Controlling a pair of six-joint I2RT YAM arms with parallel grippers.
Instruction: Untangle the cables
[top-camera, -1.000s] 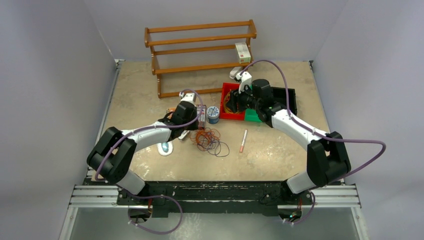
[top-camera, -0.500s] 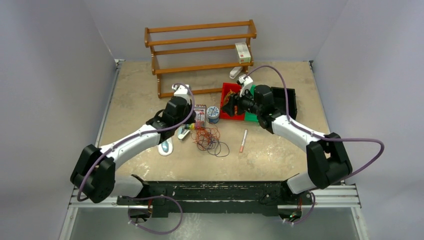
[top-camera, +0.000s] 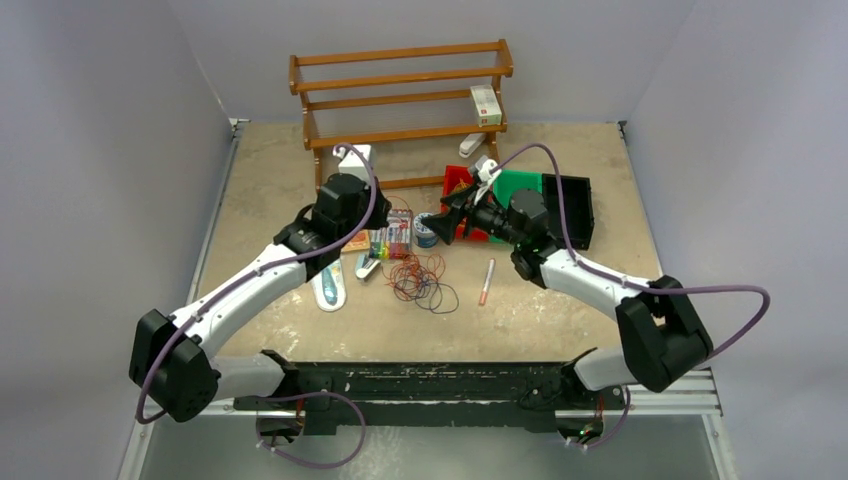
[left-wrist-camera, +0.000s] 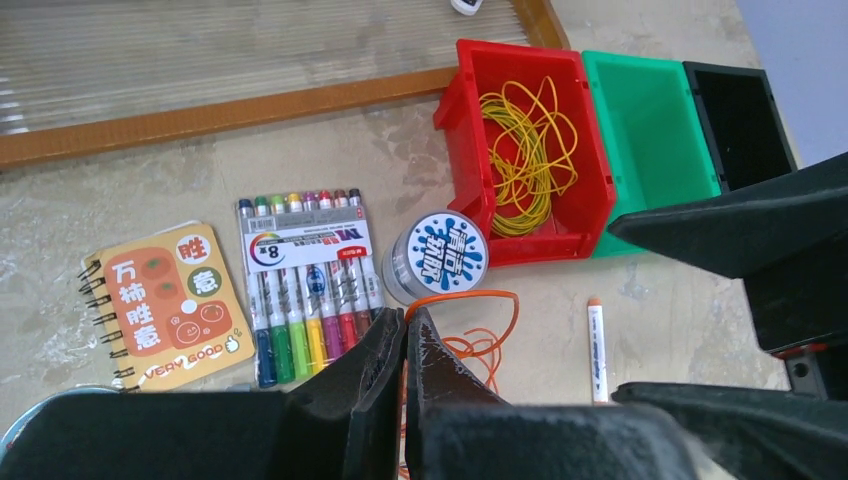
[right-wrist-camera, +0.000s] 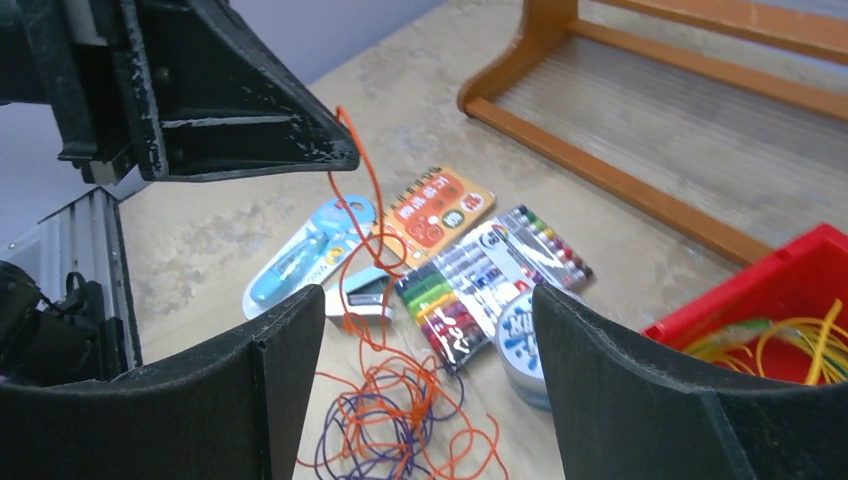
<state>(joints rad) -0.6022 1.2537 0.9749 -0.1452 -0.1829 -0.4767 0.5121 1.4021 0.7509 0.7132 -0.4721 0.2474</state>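
1. The tangle of cables (top-camera: 420, 280) lies mid-worktop (top-camera: 560, 310), toward the near edge. The yellow cables (left-wrist-camera: 525, 150) sit apart in the red bin (left-wrist-camera: 470, 90).
2. The right hand (right-wrist-camera: 425, 300) has its jaws wide and empty, and faces the left hand (left-wrist-camera: 405, 330) across the tangle.
3. The left hand is pinched shut on an orange cable (right-wrist-camera: 352, 190), which hangs near-vertical down to the pile, dead ahead of the right hand.

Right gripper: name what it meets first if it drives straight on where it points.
Probably the orange cable hanging from the left gripper, just left of the line of the right gripper; past that, open air well above the table. Depth is unclear.
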